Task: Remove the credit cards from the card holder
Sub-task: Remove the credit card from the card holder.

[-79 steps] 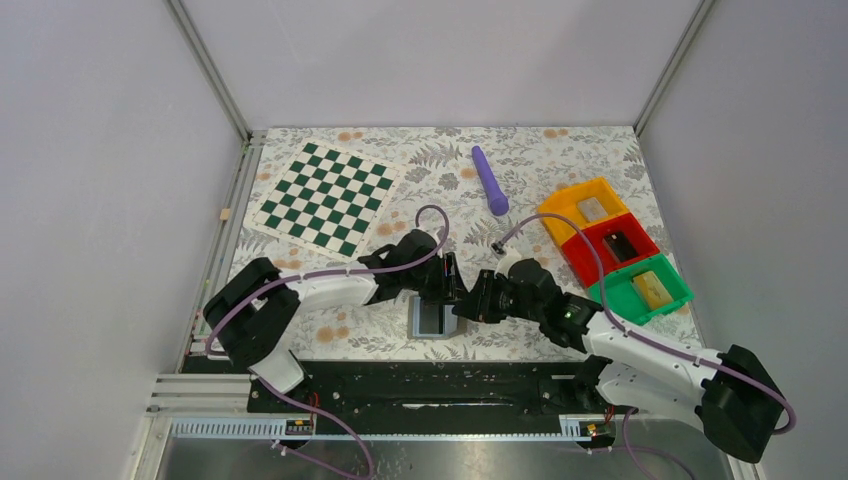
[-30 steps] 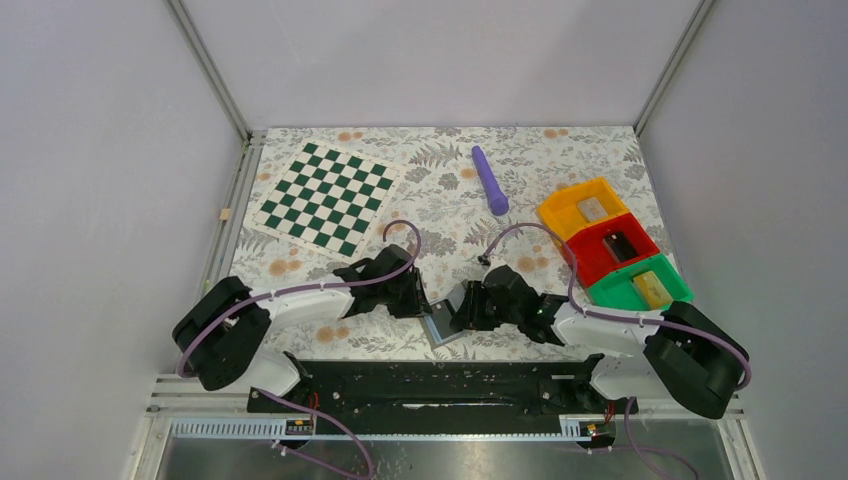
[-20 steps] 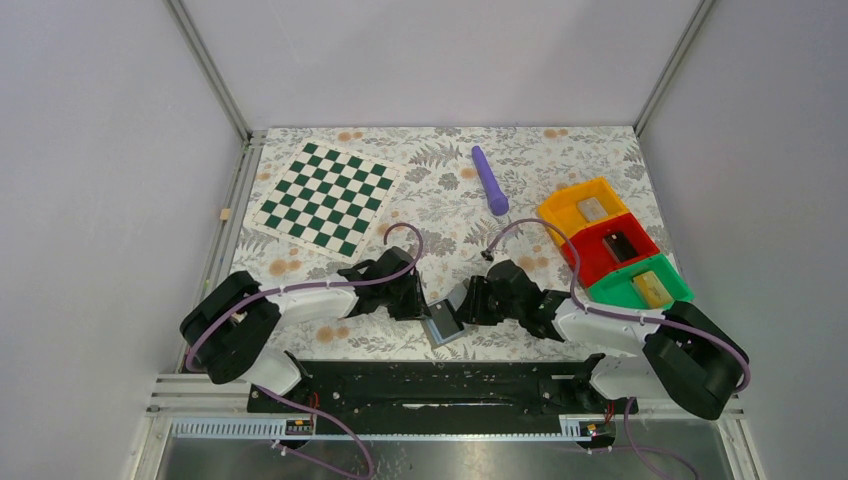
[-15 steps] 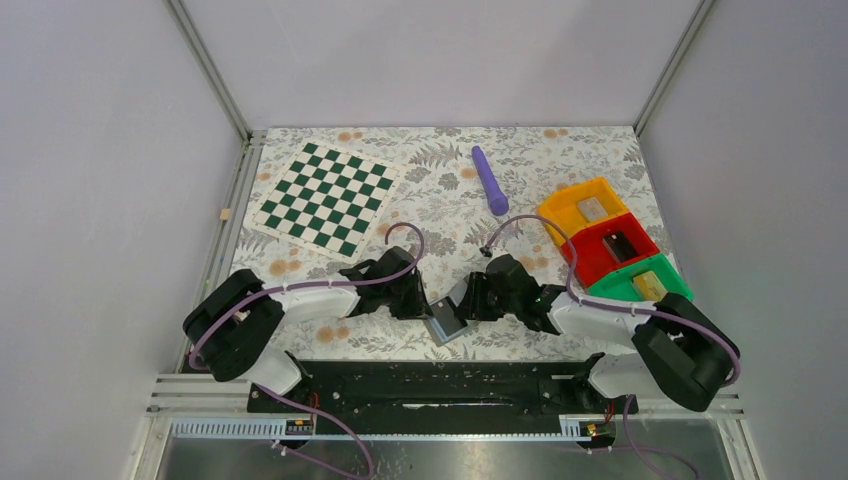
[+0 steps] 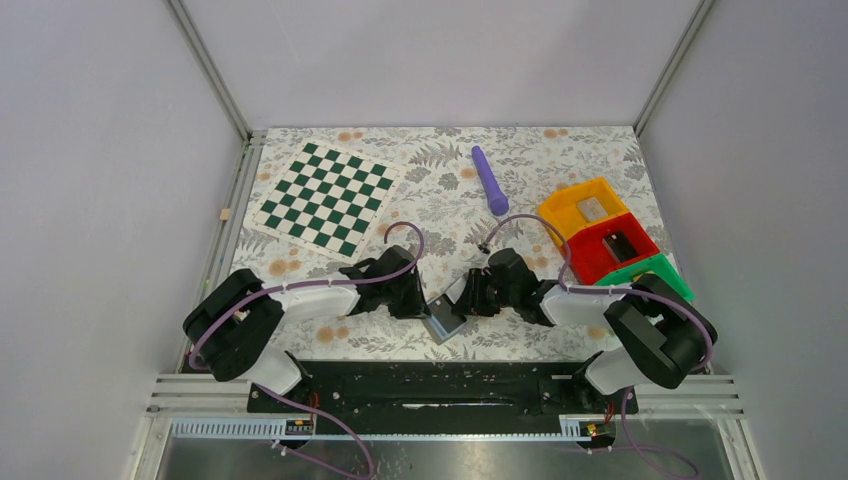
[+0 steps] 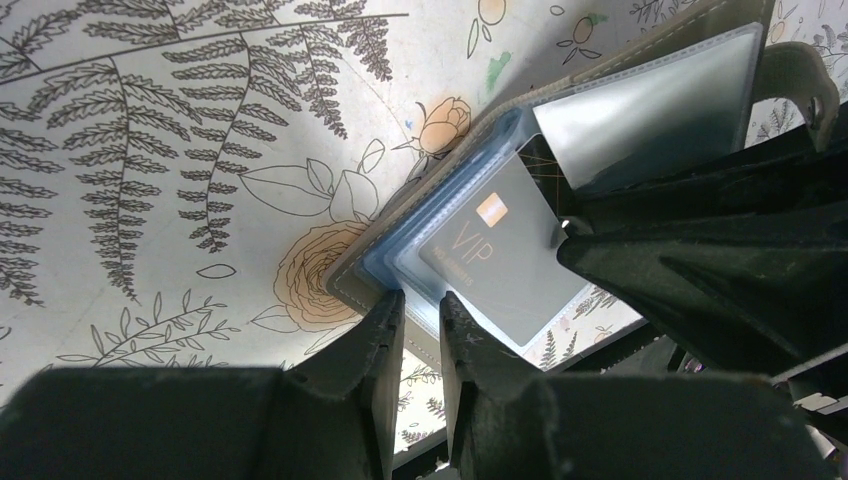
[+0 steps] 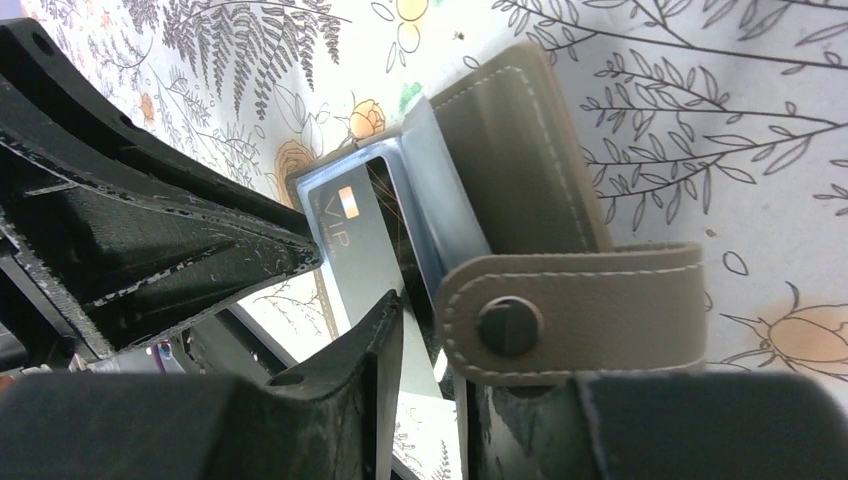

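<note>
The card holder [image 5: 446,318] lies open on the worktop [image 5: 420,180], close to the near edge and midway between the two arms. A dark credit card [image 6: 497,262] marked VIP shows in its light blue inner sleeves. The left hand [image 6: 420,320] has its fingers drawn together on the edge of the lower leaf. We judge this grip is there to pin the wallet so it does not slide when the card is pulled.

The right hand [image 7: 428,345] comes in from the opposite side. One finger [image 7: 388,325] lies against the card's edge, but the other is hidden behind the closing strap [image 7: 570,305]. We cannot tell whether the hand is clamped on the card or only set about it. The card looks part-way out of its pocket, so we take the step in hand to be drawing it free.

What crowds the work is mostly the wallet itself. The strap hangs across the right hand's fingers, and a clear sleeve stands up beside the card and could be caught with it. The two hands are nearly touching.

A chessboard [image 5: 325,197], a purple stick [image 5: 489,180] and three coloured bins [image 5: 585,260] all lie well apart from the holder and block nothing.
</note>
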Controlling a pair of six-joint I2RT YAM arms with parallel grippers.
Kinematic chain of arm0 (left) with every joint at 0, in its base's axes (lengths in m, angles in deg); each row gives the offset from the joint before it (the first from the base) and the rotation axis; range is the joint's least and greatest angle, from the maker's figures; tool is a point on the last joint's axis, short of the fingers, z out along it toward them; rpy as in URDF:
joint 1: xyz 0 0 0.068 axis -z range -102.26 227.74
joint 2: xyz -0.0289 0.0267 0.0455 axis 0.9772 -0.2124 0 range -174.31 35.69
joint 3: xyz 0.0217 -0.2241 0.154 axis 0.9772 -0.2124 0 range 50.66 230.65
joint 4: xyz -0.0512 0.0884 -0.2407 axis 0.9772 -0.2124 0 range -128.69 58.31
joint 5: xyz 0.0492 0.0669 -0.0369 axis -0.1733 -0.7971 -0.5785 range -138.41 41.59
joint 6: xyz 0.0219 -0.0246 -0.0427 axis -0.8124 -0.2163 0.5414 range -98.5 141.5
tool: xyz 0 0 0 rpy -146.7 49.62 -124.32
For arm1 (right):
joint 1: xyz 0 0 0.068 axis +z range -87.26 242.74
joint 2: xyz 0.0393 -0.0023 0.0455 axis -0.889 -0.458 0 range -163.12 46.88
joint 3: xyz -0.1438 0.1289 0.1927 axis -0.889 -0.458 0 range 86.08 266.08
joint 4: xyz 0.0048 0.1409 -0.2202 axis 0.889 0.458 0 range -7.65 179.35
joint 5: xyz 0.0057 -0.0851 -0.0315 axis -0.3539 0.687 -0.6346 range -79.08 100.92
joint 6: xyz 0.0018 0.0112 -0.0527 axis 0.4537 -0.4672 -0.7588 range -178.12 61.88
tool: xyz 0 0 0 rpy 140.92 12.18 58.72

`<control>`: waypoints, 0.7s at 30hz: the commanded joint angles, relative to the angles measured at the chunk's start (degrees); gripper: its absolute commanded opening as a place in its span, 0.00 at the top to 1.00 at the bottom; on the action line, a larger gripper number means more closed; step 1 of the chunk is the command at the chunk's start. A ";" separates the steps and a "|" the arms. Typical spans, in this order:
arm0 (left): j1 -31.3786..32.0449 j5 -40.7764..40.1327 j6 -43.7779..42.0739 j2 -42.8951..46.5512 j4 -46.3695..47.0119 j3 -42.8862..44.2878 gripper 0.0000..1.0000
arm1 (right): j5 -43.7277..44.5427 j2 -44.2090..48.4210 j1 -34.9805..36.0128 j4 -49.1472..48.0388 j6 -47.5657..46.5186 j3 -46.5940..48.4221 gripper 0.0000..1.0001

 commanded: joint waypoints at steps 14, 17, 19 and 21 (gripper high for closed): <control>-3.78 -5.96 -4.31 -2.76 -7.32 3.59 0.81 | -12.17 -2.55 0.21 -21.64 13.19 -5.53 1.00; -3.90 -5.88 -4.64 -3.20 -7.75 4.13 0.81 | -8.00 1.75 0.16 -16.15 11.50 -5.57 1.00; -3.86 -5.79 -4.65 -3.48 -7.79 4.10 0.82 | -4.25 5.29 0.18 -10.59 9.93 -5.52 1.00; -3.87 -5.70 -4.90 -3.71 -7.47 3.76 0.82 | -1.23 8.65 0.15 -5.39 8.44 -5.59 1.00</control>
